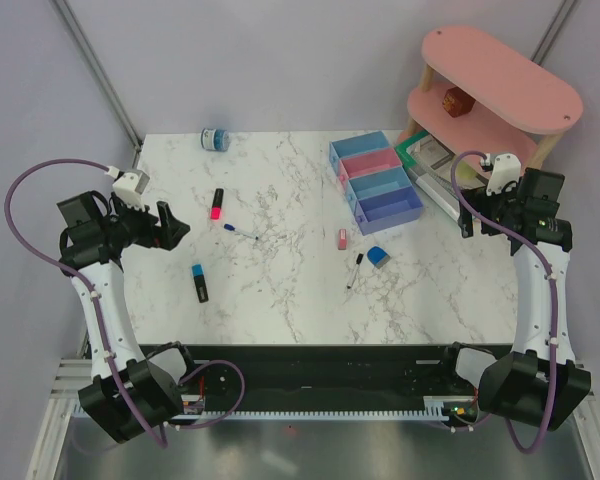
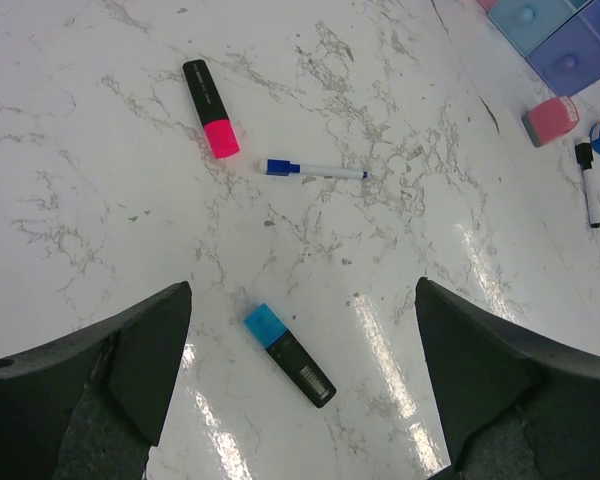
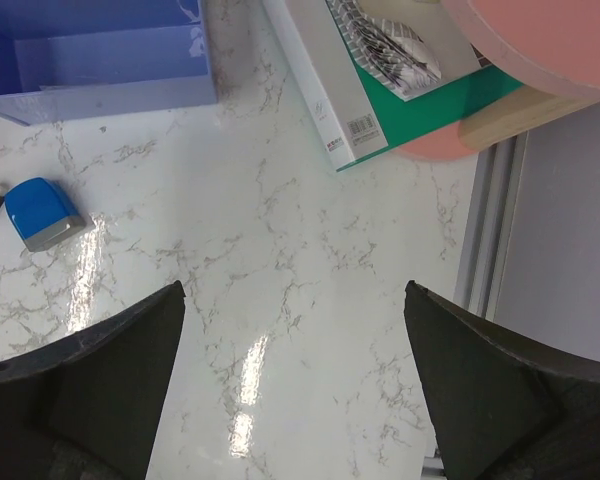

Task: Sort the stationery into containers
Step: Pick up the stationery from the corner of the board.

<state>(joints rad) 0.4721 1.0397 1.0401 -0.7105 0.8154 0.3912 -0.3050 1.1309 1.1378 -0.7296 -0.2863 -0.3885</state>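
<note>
The stationery lies loose on the marble table. A pink highlighter (image 1: 216, 204) (image 2: 210, 108), a thin blue-capped pen (image 1: 242, 232) (image 2: 315, 170) and a blue highlighter (image 1: 199, 282) (image 2: 290, 355) lie at the left. A pink eraser (image 1: 342, 239) (image 2: 551, 120), a blue cube (image 1: 378, 256) (image 3: 42, 212) and a black pen (image 1: 354, 270) (image 2: 588, 183) lie near the row of containers (image 1: 375, 180) (image 3: 100, 60). A tape roll (image 1: 216, 138) sits at the back left. My left gripper (image 1: 170, 225) (image 2: 300, 290) hovers open behind and left of the blue highlighter. My right gripper (image 1: 475, 195) (image 3: 295, 295) stands open over bare marble, right of the cube.
A green-rimmed flat tray (image 1: 430, 165) (image 3: 380, 100) lies right of the bins. Behind it stands a pink two-tier shelf (image 1: 490, 85) (image 3: 540, 40) with a small brown block (image 1: 454, 101) on its lower tier. The table's right edge (image 3: 485, 240) is close to my right gripper.
</note>
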